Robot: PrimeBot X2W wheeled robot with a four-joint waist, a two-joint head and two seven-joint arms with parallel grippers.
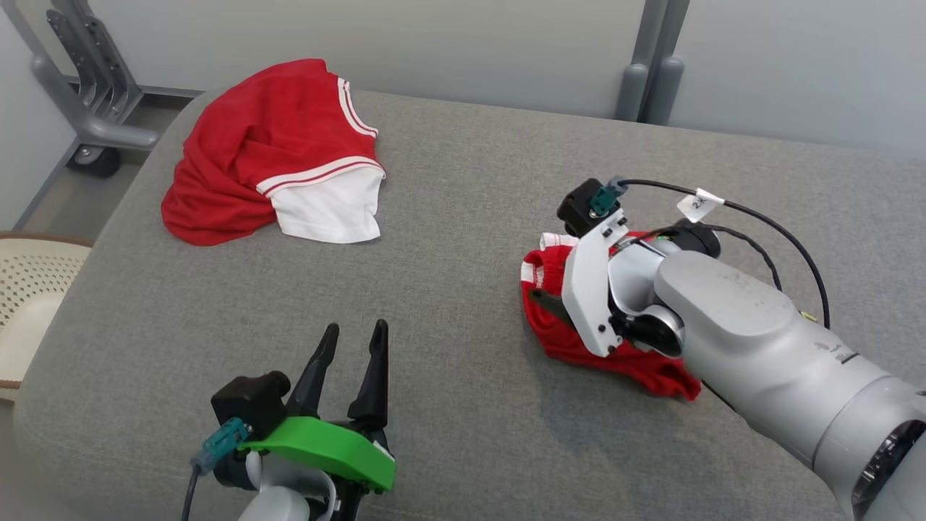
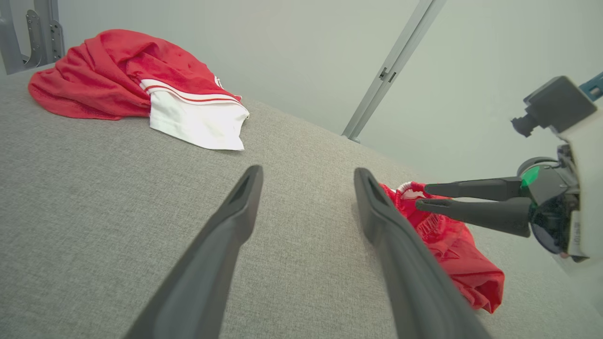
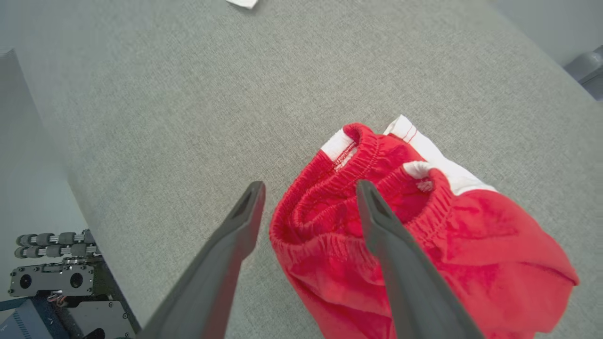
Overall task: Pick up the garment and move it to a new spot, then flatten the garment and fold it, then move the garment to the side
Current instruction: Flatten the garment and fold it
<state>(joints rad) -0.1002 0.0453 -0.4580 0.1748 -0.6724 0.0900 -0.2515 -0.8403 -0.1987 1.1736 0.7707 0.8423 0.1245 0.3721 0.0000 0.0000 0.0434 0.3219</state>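
The left hand (image 1: 356,327) has long dark fingers (image 1: 374,369) on a green bracket (image 1: 325,449), the right hand (image 3: 309,186) a white bracket (image 1: 586,289) on a silver-grey forearm (image 1: 759,340), with a black cable (image 1: 759,217) carrying a white tag (image 1: 699,203).

grey cushion (image 1: 463,217), wheeled stand (image 1: 108,132), cream perforated basket (image 1: 32,282), perhaps.
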